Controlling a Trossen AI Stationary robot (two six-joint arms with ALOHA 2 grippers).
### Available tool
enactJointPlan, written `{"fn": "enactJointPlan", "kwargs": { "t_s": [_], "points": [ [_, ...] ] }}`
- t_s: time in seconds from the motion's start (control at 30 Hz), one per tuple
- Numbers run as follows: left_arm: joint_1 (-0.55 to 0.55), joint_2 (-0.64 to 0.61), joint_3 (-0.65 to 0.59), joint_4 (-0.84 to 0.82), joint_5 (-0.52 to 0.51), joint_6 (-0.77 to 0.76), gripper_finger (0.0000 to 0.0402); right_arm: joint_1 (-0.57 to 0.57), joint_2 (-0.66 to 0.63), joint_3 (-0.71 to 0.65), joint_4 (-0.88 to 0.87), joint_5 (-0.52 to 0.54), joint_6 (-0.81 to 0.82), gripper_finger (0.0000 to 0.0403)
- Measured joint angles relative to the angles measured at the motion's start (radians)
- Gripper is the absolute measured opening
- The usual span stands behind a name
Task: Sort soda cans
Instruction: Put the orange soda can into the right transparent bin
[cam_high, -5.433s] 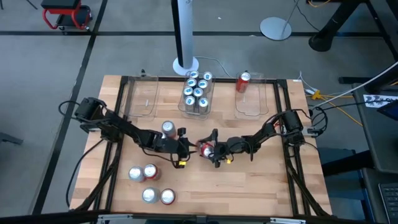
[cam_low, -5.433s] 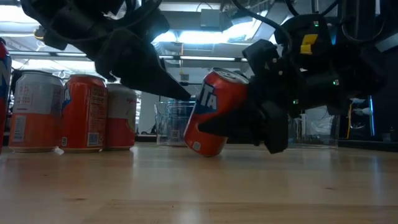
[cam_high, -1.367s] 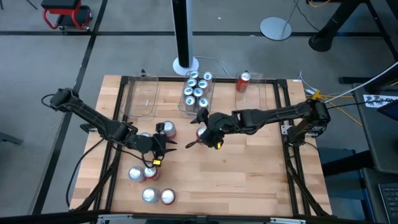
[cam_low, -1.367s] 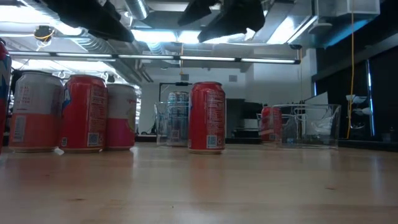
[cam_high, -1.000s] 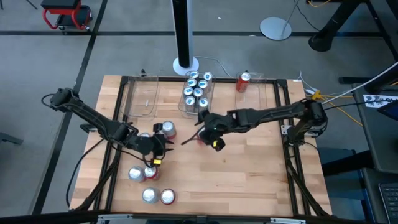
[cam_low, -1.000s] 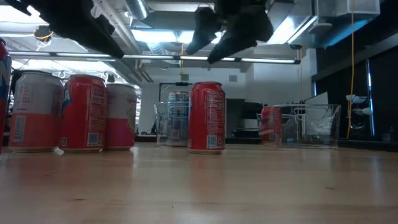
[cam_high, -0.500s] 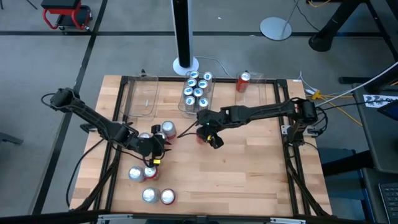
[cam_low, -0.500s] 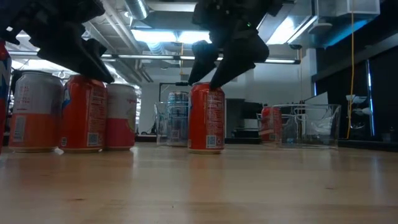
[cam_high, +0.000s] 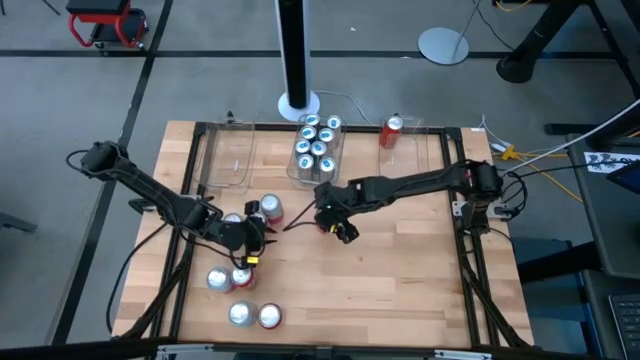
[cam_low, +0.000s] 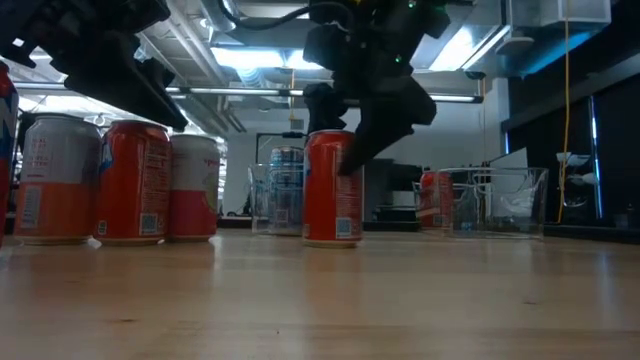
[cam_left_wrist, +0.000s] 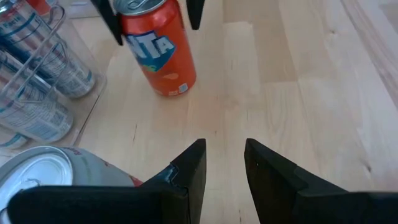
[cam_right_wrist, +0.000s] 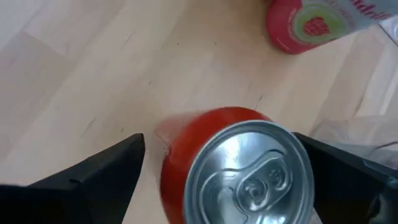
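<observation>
A red-orange soda can (cam_low: 333, 205) stands upright on its base mid-table. My right gripper (cam_right_wrist: 217, 149) is open and comes down over it, one finger (cam_right_wrist: 99, 174) on each side of its silver top (cam_right_wrist: 252, 171), apart from it. My left gripper (cam_high: 262, 238) hovers left of it, above the table, fingers a little apart with nothing between them (cam_left_wrist: 225, 152). A pink can (cam_high: 270, 207) stands just beyond the left gripper. Several more cans (cam_high: 240, 295) stand at the near left.
Three clear bins line the far edge: the left one (cam_high: 230, 160) holds no cans, the middle one (cam_high: 315, 150) holds several blue-and-white cans, the right one (cam_high: 405, 165) holds one red can (cam_high: 391, 130). Bare wood lies near and right of the centre can.
My right gripper has risen a little, tipping more steeply, until its open fingers straddle the red-orange can's top. My left gripper has risen a little and moved left, above the left cans. The can, tilted before, now stands upright.
</observation>
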Motion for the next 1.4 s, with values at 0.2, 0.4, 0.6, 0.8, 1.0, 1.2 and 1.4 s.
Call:
{"fn": "enactJointPlan", "kwargs": {
  "t_s": [0.2,0.4,0.6,0.8,1.0,1.2,1.4],
  "points": [
    [0.000,0.000,0.000,0.001,0.000,0.000,0.0102,-0.001,0.005,0.000,0.014,-0.005,0.001,0.0324],
    [0.000,0.000,0.000,0.002,0.000,0.000,0.0102,-0.001,-0.001,0.002,0.010,-0.002,-0.024,0.0306],
    [0.000,0.000,0.000,0.000,0.000,0.000,0.0102,0.001,-0.087,0.015,-0.028,0.040,-0.050,0.0306],
    [0.000,0.000,0.001,-0.002,0.000,0.000,0.0102,0.001,-0.224,0.014,-0.182,0.124,-0.042,0.0306],
    [0.000,0.000,0.001,-0.007,0.000,-0.001,0.0102,-0.008,-0.387,0.014,-0.418,0.348,0.025,0.0306],
    [0.000,0.000,0.001,-0.002,0.000,0.000,0.0102,-0.070,-0.530,0.014,-0.597,0.523,0.086,0.0306],
    [0.000,0.000,0.001,0.002,0.000,0.000,0.0102,-0.222,-0.609,0.014,-0.643,0.591,0.080,0.0306]
  ]
}}
